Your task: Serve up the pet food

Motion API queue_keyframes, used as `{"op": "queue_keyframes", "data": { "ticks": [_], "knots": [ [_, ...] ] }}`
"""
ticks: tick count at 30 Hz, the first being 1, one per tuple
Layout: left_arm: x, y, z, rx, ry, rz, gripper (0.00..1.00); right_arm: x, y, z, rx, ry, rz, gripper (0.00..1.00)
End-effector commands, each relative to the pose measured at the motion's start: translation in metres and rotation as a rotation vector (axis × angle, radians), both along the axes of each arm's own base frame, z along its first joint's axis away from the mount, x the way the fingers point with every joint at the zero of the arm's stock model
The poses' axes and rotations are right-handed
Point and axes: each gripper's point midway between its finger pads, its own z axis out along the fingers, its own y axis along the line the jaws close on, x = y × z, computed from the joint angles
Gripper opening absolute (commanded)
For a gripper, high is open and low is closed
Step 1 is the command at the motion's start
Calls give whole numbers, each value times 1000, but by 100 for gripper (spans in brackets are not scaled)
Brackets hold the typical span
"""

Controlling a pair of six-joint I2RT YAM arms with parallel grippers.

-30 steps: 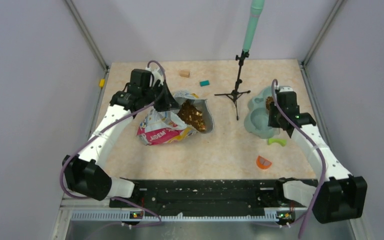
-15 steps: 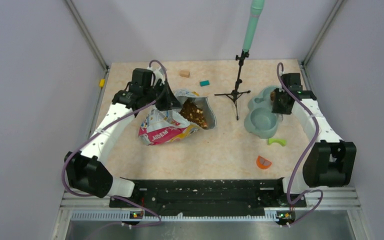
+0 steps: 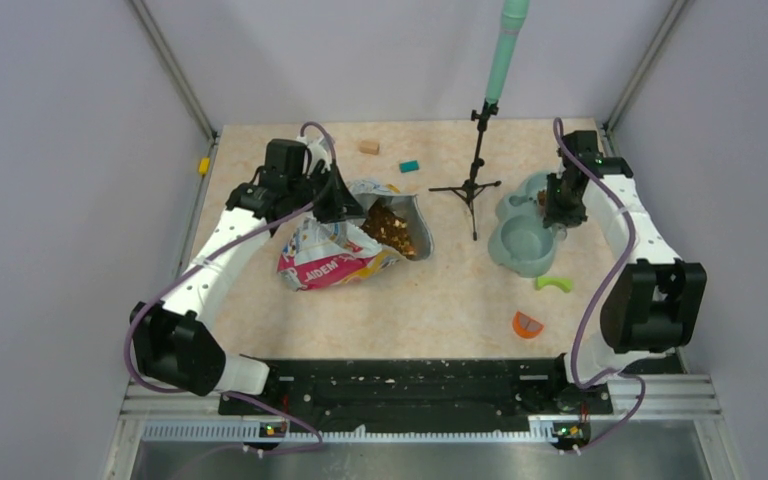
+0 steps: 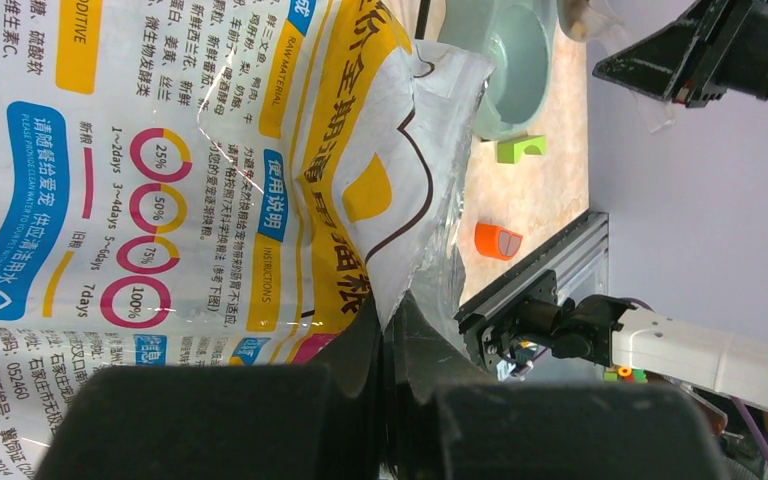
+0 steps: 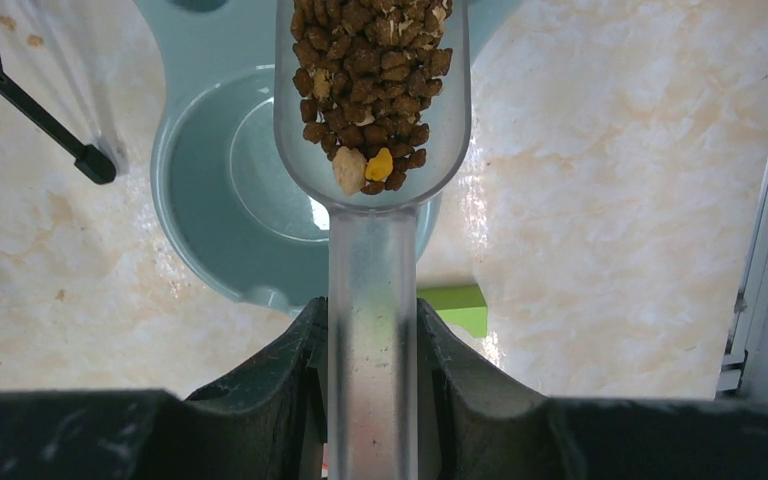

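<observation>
My right tool (image 5: 373, 345) grips a scoop (image 5: 373, 260) of kibble (image 5: 370, 60) over the bowl (image 5: 210, 200). My left tool (image 4: 385, 335) pinches the bag (image 4: 160, 150). Next, I tip it in.

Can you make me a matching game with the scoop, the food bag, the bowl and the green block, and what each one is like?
Things:
1 scoop
2 food bag
3 teal bowl basin
4 green block

States:
A pinched by the left claw
B empty
C full of kibble
D lying loose beside the basin

Pairs: 1-C, 2-A, 3-B, 4-D
</observation>
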Motion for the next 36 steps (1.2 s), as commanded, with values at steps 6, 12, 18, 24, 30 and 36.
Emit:
{"op": "queue_keyframes", "data": {
  "ticks": [6,12,18,24,30,36],
  "knots": [
    [16,3,20,-28,-128,29,0,2,-1,-5,129,167,-140,0],
    [13,6,19,-31,-128,48,0,6,2,-3,239,165,-209,0],
    [10,9,15,-16,-129,55,0,18,0,13,377,136,-280,0],
    [9,11,12,-8,-131,61,0,28,3,20,565,113,-347,0],
    [9,12,12,-5,-131,65,0,44,10,32,739,65,-398,0],
    [10,14,14,6,-138,75,0,52,11,34,842,48,-439,0]
  ]
}}
